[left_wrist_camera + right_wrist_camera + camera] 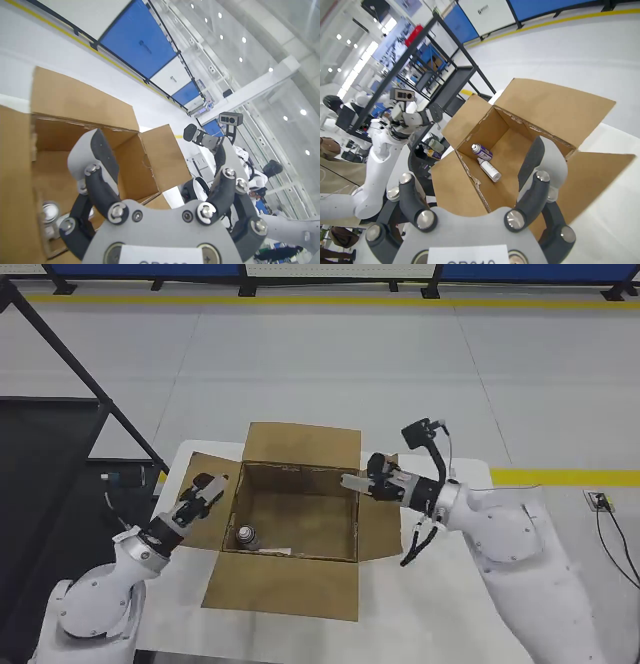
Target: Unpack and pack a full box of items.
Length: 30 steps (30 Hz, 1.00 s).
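Note:
An open cardboard box (300, 444) stands on the white table with all its flaps folded out. On its floor, in the near-left corner, lie a spray can with a purple label (482, 150) (246, 536) and a white bottle (490, 170) beside it. The can's silver top (50, 212) also shows in the left wrist view. My left gripper (205, 489) (162, 155) hangs open over the box's left flap, holding nothing. Over the box's right wall my right gripper (355, 481) (475, 172) is open and holds nothing.
The white table (430, 604) has bare room in front of the box and to its right. A black metal rack (60, 364) stands close on the left, with small items (115, 477) at its foot. Grey floor with a yellow line (565, 476) lies beyond.

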{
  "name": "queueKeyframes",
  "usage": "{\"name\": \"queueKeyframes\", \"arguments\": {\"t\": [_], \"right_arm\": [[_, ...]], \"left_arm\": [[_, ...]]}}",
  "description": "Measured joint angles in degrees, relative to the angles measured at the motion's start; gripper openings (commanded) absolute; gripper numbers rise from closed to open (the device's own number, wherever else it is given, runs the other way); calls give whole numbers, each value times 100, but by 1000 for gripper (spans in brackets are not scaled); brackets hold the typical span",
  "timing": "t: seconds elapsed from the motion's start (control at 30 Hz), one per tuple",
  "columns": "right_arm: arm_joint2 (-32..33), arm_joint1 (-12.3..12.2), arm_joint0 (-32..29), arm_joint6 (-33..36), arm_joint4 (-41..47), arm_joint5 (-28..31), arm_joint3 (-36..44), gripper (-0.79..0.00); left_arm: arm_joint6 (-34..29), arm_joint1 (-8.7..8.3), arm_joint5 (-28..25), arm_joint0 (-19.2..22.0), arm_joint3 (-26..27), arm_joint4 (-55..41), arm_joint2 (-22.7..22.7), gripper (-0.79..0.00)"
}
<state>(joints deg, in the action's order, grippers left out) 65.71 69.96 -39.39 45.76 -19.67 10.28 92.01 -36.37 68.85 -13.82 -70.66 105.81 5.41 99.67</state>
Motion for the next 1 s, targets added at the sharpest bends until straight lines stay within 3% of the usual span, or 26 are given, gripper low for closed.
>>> {"name": "queueKeyframes", "arguments": {"t": [0.2, 1.0], "right_arm": [[-1392, 329, 937, -225, -232, -490, -892, 0], [-1330, 324, 890, -231, -240, -461, -831, 0]], "left_arm": [[61, -68, -217, -626, -154, -472, 880, 0], [37, -77, -229, -742, -194, -565, 992, 0]]}}
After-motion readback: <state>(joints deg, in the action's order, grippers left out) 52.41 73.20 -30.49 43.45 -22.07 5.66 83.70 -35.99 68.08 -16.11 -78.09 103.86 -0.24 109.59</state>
